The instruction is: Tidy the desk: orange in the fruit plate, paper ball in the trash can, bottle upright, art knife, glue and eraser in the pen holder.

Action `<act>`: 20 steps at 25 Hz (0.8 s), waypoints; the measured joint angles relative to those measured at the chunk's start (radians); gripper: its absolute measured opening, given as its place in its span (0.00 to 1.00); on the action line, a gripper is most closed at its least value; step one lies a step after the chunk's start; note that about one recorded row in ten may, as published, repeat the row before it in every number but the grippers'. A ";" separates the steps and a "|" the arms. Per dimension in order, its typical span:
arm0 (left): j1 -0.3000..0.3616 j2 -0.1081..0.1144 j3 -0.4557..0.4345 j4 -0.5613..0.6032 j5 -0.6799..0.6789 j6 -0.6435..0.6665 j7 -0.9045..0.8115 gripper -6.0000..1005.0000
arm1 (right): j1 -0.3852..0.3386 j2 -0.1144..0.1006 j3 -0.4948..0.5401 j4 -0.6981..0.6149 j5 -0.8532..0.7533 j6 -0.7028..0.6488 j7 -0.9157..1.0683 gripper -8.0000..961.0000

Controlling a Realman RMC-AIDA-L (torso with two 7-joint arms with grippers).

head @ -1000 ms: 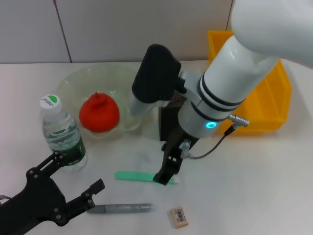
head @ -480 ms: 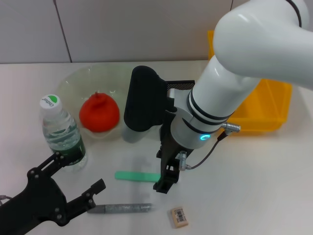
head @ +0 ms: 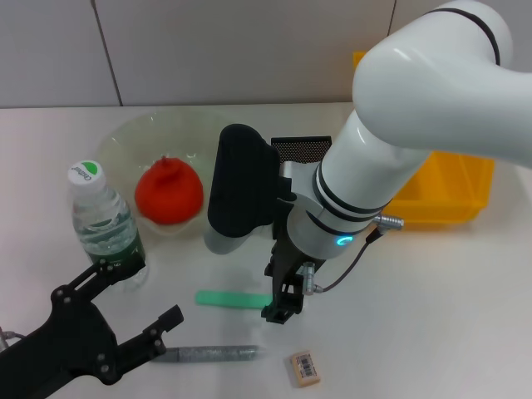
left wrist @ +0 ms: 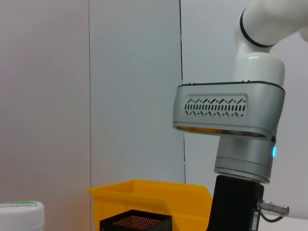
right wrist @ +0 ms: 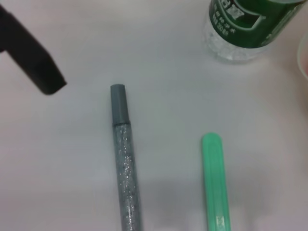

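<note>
My right hand [head: 281,309] sits low at the near end of the green knife [head: 233,299] on the bench [head: 432,316], open to grip it and lift it toward the holder [head: 298,150]. My left hand [head: 133,332] waits released beside the glue [head: 208,355].

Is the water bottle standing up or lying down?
Standing up. In the head view the bottle stands on its base on the table, white cap on top.

bottle cap [head: 82,172]: green logo, wording too small to read;
bottle label [right wrist: 250,17]: white characters, illegible;
eraser [head: 304,368]: barcode sticker, digits unreadable
</note>
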 joint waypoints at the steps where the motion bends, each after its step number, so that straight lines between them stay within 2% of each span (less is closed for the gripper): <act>1: 0.000 0.000 0.000 0.000 0.000 0.000 0.000 0.81 | -0.001 0.000 0.000 -0.001 0.000 0.004 0.000 0.78; 3: -0.001 0.000 0.001 -0.002 0.000 -0.001 0.000 0.81 | -0.003 0.000 0.000 -0.001 0.000 0.007 0.000 0.77; 14: -0.006 -0.001 0.013 -0.002 0.000 -0.004 -0.001 0.81 | -0.007 0.000 -0.006 -0.026 0.000 0.027 -0.004 0.34; 20: -0.010 -0.001 0.014 -0.002 0.000 -0.009 -0.002 0.81 | -0.005 0.001 -0.033 -0.034 0.000 0.035 -0.004 0.34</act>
